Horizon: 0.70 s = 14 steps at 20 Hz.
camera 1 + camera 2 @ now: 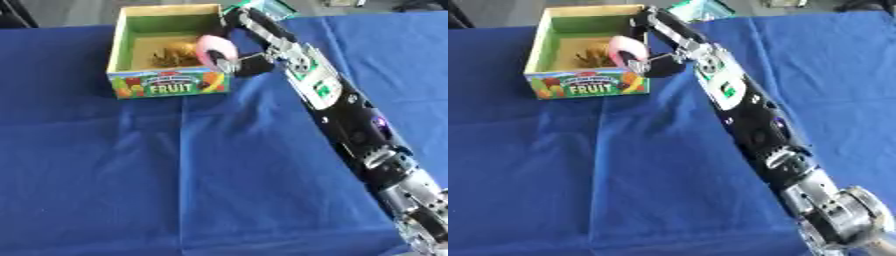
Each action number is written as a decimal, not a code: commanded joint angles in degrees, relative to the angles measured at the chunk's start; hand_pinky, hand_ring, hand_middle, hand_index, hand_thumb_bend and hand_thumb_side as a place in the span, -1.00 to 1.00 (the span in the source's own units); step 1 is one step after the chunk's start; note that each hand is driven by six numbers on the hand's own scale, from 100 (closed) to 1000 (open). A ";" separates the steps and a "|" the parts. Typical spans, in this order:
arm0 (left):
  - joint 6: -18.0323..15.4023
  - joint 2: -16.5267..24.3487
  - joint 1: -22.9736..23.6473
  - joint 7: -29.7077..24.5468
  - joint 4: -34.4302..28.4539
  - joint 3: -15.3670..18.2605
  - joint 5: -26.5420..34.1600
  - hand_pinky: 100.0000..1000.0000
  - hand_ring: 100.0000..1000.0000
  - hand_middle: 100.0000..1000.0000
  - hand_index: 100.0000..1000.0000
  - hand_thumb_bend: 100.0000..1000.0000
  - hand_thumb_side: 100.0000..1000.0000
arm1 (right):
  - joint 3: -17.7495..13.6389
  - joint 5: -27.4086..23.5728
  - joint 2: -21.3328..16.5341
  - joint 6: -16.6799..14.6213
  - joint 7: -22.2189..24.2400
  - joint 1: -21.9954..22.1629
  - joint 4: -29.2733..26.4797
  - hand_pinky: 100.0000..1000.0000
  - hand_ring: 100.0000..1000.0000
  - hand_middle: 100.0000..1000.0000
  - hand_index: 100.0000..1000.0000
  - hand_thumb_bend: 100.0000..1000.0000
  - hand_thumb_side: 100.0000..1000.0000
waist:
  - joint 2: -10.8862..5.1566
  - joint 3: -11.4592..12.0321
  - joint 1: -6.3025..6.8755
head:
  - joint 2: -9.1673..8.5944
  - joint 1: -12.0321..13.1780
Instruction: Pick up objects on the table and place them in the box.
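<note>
left eye view: blue worktop [175, 175] nearest, right arm [350, 115] reaching far across it. right hand [241, 62] has fingers curled round a pink thing [214, 48] over the box [166, 82] rim; a yellowish thing [175, 55] lies inside.

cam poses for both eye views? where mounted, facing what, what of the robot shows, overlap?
Left eye view: head-mounted, looking down at the blue cloth-covered table; right arm enters from lower right, its robot hand holding a pink rounded object at the box.
Right eye view: same head, same downward aim; the same arm shows.
Shared: the green-walled cardboard box labelled FRUIT, arm and cloth, slightly shifted sideways.
</note>
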 commanded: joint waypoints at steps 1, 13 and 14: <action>0.00 -0.59 -0.52 -0.45 -1.77 0.13 0.58 0.46 0.04 0.14 0.30 -0.70 0.41 | -1.84 -0.12 0.64 1.38 -1.14 -3.59 1.73 0.34 0.13 -0.50 -0.30 -1.00 -1.00 | -1.07 0.69 0.02 | -0.22 -1.27; 0.32 -5.39 -1.58 -1.63 -5.12 -0.53 0.75 0.47 0.04 0.13 0.30 -0.68 0.40 | -9.30 11.28 5.49 4.69 -9.81 -7.74 12.51 0.36 0.16 -0.43 -0.22 -1.00 -1.00 | -0.30 7.94 0.02 | -1.62 -5.99; 0.26 -5.64 -1.76 -1.87 -5.31 -0.66 0.65 0.47 0.04 0.13 0.30 -0.68 0.40 | -9.87 12.39 5.90 5.10 -10.52 -7.82 13.09 0.36 0.16 -0.42 -0.21 -1.00 -1.00 | -0.17 8.53 0.06 | -1.73 -6.41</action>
